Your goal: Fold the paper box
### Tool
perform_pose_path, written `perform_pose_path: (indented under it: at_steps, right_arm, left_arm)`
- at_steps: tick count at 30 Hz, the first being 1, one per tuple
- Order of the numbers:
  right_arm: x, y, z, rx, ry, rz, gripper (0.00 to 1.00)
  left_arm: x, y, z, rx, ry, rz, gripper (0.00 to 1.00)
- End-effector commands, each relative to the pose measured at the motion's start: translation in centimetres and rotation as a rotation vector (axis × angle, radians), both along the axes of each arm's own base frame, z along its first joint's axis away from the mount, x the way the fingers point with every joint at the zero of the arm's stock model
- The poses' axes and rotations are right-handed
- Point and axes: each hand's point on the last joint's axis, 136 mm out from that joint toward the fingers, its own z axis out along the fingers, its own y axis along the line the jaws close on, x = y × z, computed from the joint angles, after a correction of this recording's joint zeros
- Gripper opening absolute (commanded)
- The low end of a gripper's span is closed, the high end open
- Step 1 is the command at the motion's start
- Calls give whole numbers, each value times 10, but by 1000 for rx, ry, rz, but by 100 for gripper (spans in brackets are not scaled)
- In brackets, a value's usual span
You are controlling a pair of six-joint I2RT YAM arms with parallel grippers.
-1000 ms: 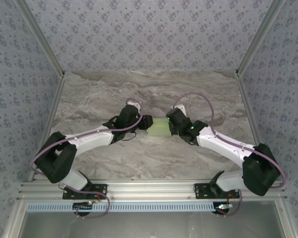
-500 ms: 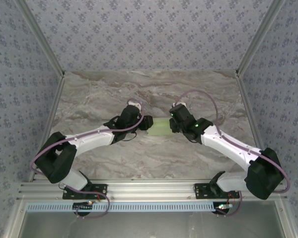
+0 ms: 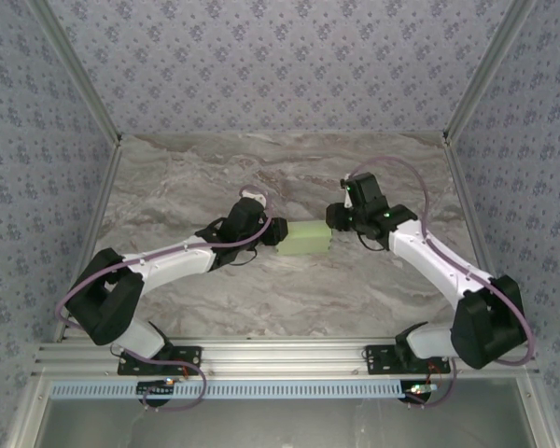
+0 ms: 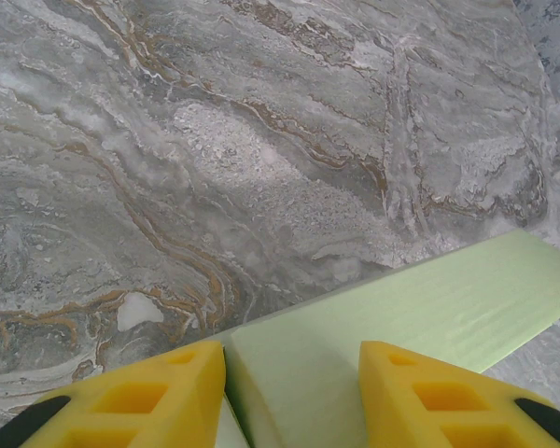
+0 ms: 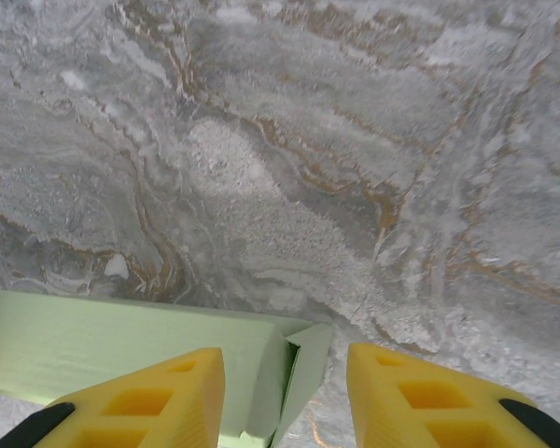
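Observation:
The paper box (image 3: 305,237) is a small pale green rectangular box lying on the marble table between the two arms. My left gripper (image 3: 275,231) is shut on its left end; in the left wrist view the box (image 4: 429,308) runs out to the right between the yellow fingers (image 4: 168,387). My right gripper (image 3: 341,217) stands open, just off the box's right end and a little farther back. In the right wrist view the box (image 5: 121,341) lies low on the left, its end flap (image 5: 303,359) slightly ajar, with a gap to the right finger (image 5: 420,392).
The marble tabletop (image 3: 215,177) is walled by patterned panels at the back and on both sides. An aluminium rail (image 3: 280,359) carrying the arm bases runs along the near edge.
My right gripper has opened, let go of the box's right end and drawn back up and to the right. The left gripper and the box have stayed where they were.

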Motion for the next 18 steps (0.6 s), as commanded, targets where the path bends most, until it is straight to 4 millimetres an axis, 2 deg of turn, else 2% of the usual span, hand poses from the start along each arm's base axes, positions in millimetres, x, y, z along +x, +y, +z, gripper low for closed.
perform_pose_path:
  at_steps: [1,11,18]
  right_arm:
    - [-1,11,-8,81,52,50,41]
    - [-21,-3,-59,188,184,1,35]
    - [-40,-15,-95,200,252,-42,30]
  left_arm:
    - [-18,16,-32,127,87,-13,41]
    - [-22,16,-33,131,86,-21,42]
    - [-29,25,-47,164,112,-20,44]
